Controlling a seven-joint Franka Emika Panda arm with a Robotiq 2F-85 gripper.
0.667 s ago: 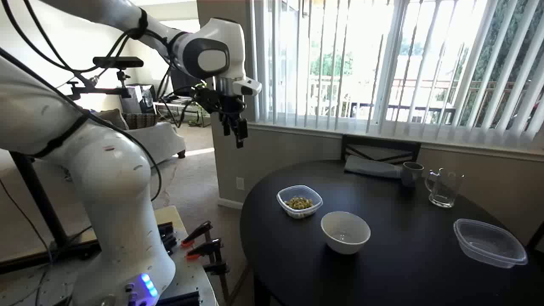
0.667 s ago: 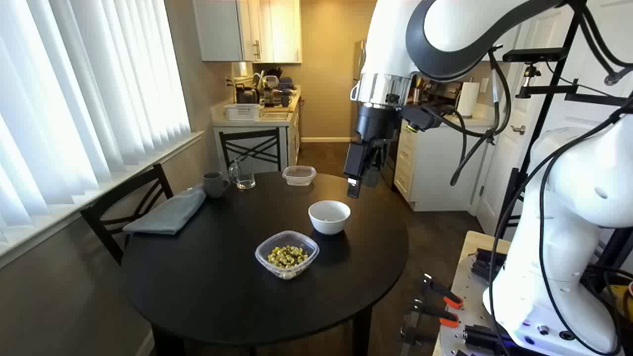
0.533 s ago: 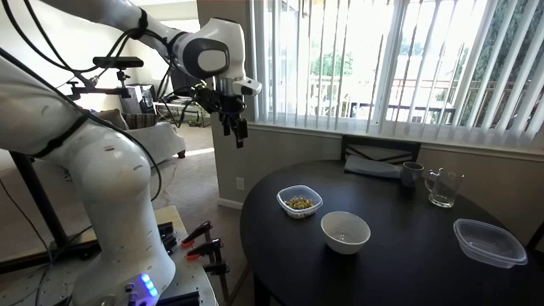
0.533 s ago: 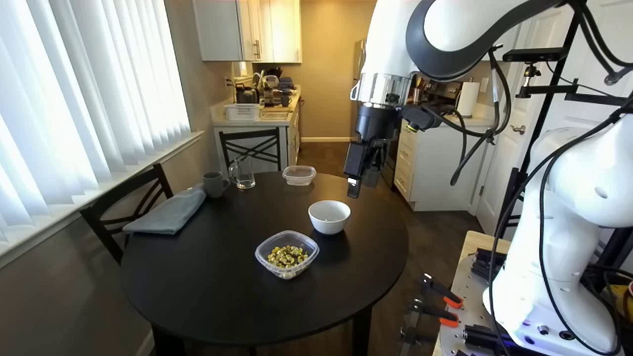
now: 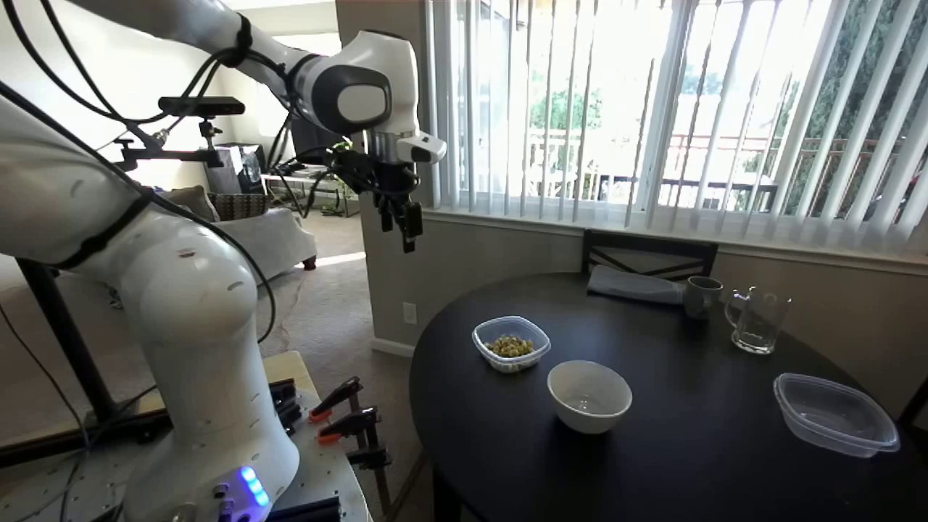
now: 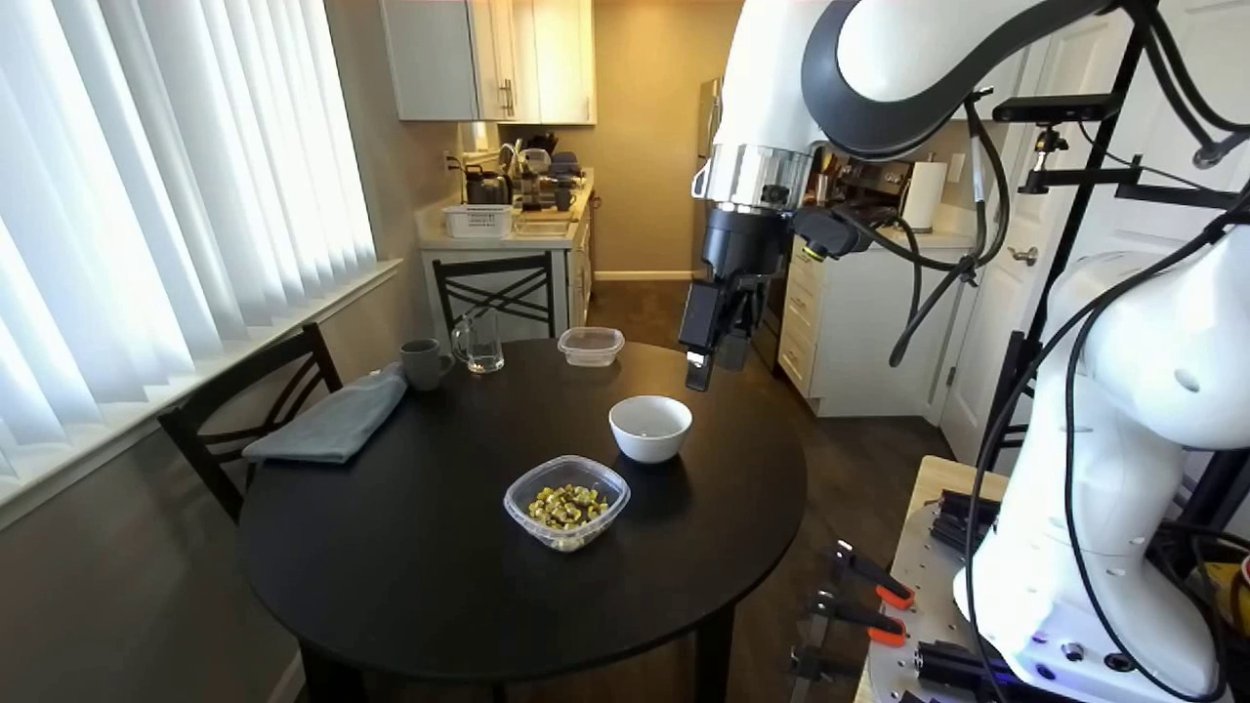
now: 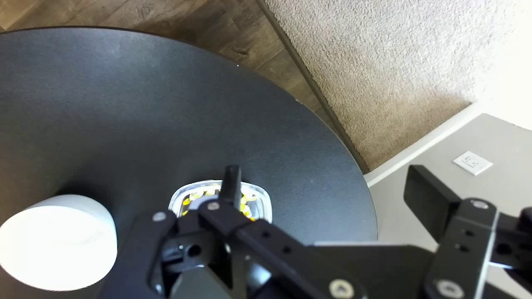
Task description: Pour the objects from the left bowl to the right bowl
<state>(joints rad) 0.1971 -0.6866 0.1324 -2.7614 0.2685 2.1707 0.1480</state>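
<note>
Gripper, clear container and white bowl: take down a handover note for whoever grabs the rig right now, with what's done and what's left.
Gripper: open, nothing held, raised clear of the table.
Clear container: upright on the table, yellowish pieces inside; I take it as the left bowl.
White bowl: upright on the table near the container, not touching it; no pieces show inside. I take it as the right bowl.
Done: no pour to be seen; container not gripped.
Left: grip and lift the container, then tip the pieces into the white bowl.
</note>
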